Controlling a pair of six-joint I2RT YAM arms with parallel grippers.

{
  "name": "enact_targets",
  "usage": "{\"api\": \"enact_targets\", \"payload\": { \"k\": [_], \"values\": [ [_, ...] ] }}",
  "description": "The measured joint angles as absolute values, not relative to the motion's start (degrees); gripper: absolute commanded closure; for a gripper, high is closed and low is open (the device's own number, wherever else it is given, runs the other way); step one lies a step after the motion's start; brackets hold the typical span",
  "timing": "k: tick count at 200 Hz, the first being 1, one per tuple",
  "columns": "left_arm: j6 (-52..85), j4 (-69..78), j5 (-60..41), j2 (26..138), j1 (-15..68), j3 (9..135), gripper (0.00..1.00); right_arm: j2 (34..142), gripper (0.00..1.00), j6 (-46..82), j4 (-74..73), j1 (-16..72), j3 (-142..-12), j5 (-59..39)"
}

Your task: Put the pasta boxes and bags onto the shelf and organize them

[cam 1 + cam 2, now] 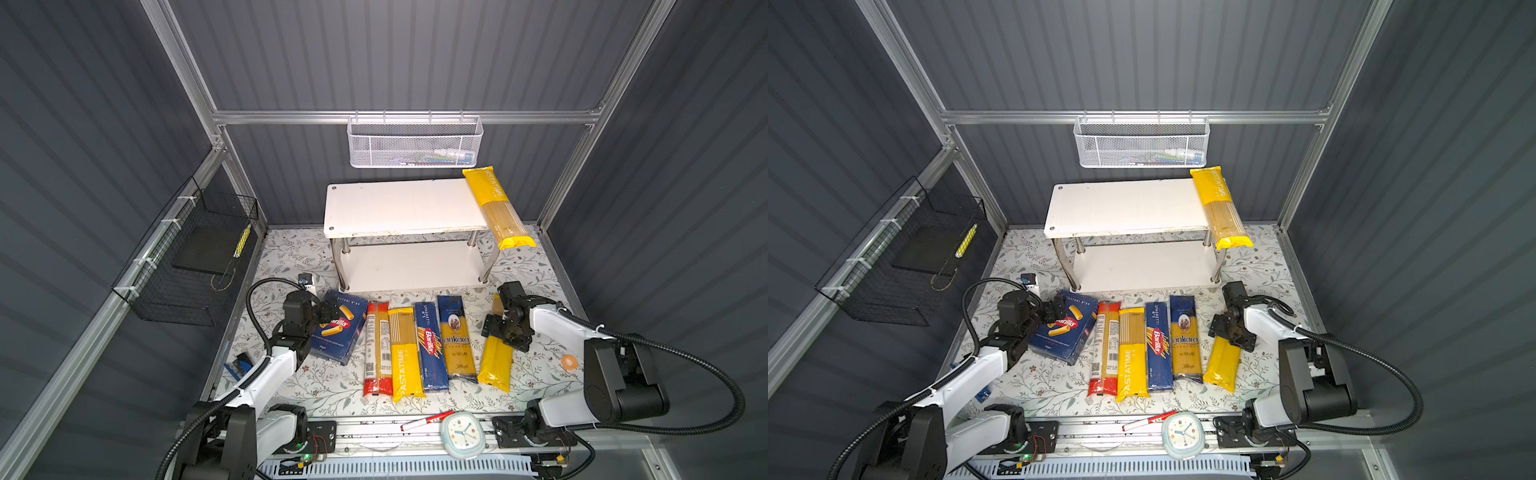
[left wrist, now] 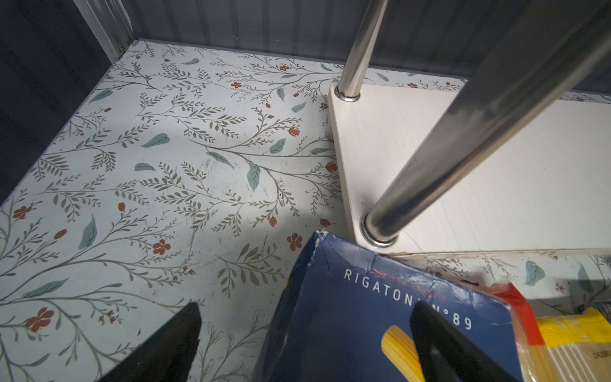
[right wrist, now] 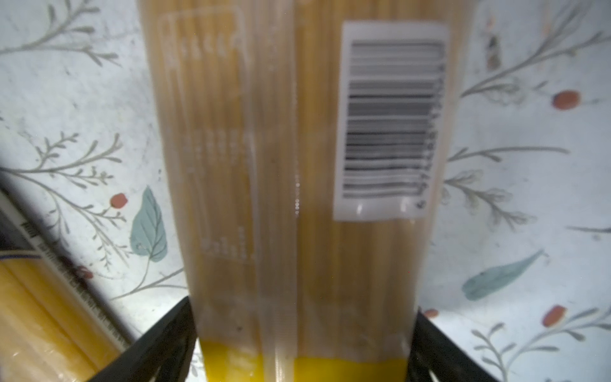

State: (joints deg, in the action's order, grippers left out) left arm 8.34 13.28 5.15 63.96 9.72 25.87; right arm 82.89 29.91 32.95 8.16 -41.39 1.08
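Observation:
The shelf (image 1: pixel 395 208) (image 1: pixel 1121 208) stands at the back, with one yellow PASTATIME bag (image 1: pixel 496 208) across its top board's right end. On the floral floor lie the rigatoni box (image 1: pixel 338 336) (image 2: pixel 347 314), a red-ended bag (image 1: pixel 377 349), a PASTATIME bag (image 1: pixel 405 353), the Barilla spaghetti box (image 1: pixel 431 347) and the ankara bag (image 1: pixel 457 338). My left gripper (image 1: pixel 328 311) (image 2: pixel 306 307) is open, straddling the rigatoni box's left edge. My right gripper (image 1: pixel 500 334) (image 3: pixel 303 306) straddles another yellow bag (image 1: pixel 494 365) (image 3: pixel 297 165) lying on the floor.
A white mesh basket (image 1: pixel 415 143) hangs on the back rail. A black wire basket (image 1: pixel 191 257) is fixed to the left wall. A clock (image 1: pixel 462 434) and a red marker (image 1: pixel 426 420) lie on the front rail. An orange tape roll (image 1: pixel 568 361) sits by the right arm.

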Motion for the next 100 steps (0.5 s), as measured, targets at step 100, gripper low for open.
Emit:
{"api": "enact_targets", "payload": {
  "k": [100],
  "values": [
    [8.32,13.28,5.39,63.96,9.72,25.87,0.0,82.41,0.47,29.45,32.84,8.12,-41.25,0.82]
  ]
}}
